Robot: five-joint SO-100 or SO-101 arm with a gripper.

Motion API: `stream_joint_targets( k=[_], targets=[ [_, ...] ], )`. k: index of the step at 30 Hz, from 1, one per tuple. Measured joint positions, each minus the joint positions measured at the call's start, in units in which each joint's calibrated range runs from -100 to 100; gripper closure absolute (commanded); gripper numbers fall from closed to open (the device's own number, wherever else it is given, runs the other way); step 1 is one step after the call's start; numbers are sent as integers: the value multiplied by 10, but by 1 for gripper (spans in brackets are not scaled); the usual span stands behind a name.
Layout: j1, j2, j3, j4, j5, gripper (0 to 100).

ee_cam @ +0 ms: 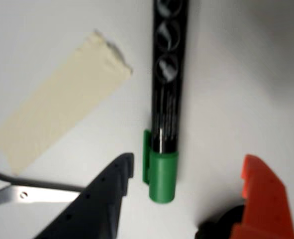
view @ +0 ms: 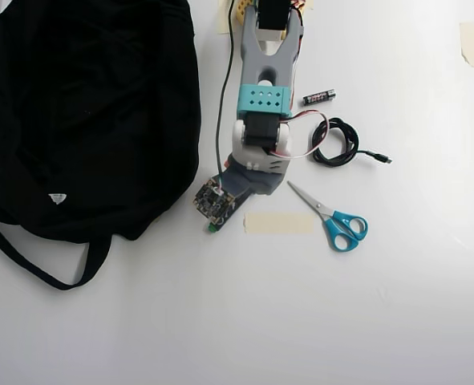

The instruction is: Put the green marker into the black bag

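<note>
1. In the wrist view the hand [ee_cam: 186,184] is spread wide: a dark finger [ee_cam: 104,199] on the left and an orange finger [ee_cam: 261,199] on the right, with nothing pinched.
2. Between the two fingers lies the green marker [ee_cam: 166,99] on the white tabletop [ee_cam: 236,74], its green cap [ee_cam: 161,177] nearest the hand and the dark barrel with white print running away from it. Neither finger touches it.
3. Just left of the marker is a strip of beige tape [ee_cam: 57,114]; a scissors blade [ee_cam: 37,194] shows beyond the dark finger.
4. In the overhead view the arm hides the marker except for a green tip [view: 212,228] and some of the dark barrel. The black bag [view: 84,112] lies left of the hand in the picture, near it. The teal-handled scissors [view: 337,220] and a coiled black cable [view: 335,143] lie right of the hand in the picture, and a small battery [view: 318,97] beside the arm.
</note>
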Motion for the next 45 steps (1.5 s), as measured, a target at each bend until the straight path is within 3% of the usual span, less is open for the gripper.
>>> stream_joint_targets(
  k=[45],
  targets=[
    [1,141,-137,0,42,71]
  ],
)
